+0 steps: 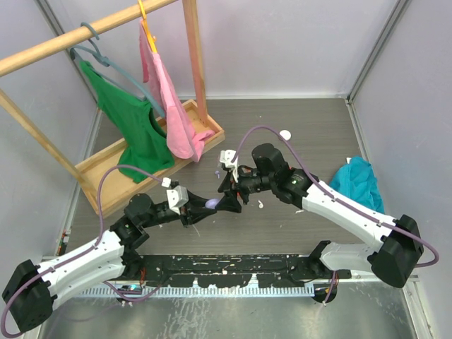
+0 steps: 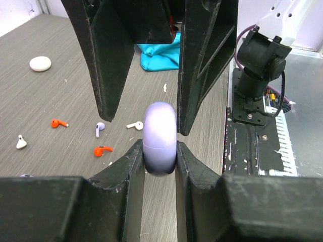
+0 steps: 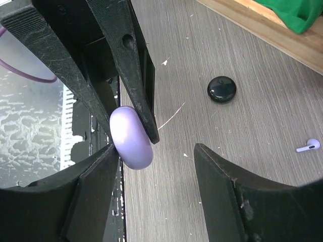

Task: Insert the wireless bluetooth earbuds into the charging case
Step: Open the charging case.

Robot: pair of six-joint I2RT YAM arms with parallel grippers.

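Two grippers of mine meet above the table [image 1: 318,141]. My left gripper [image 2: 160,157] is clenched on the lilac charging case [image 2: 160,133], holding it on edge off the surface, I judge so the other side can get at its lid, which looks closed. My right gripper [image 3: 157,164] stands spread, straddling that case without clamping it. The earbuds lie loose on the table below, apart from both jaws: a red earbud [image 2: 102,150], a lilac earbud [image 2: 100,129], a white earbud [image 2: 135,125].

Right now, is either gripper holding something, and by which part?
The left gripper pinches the lilac case across its sides, at the fingertips. The right gripper is open, holding nothing.
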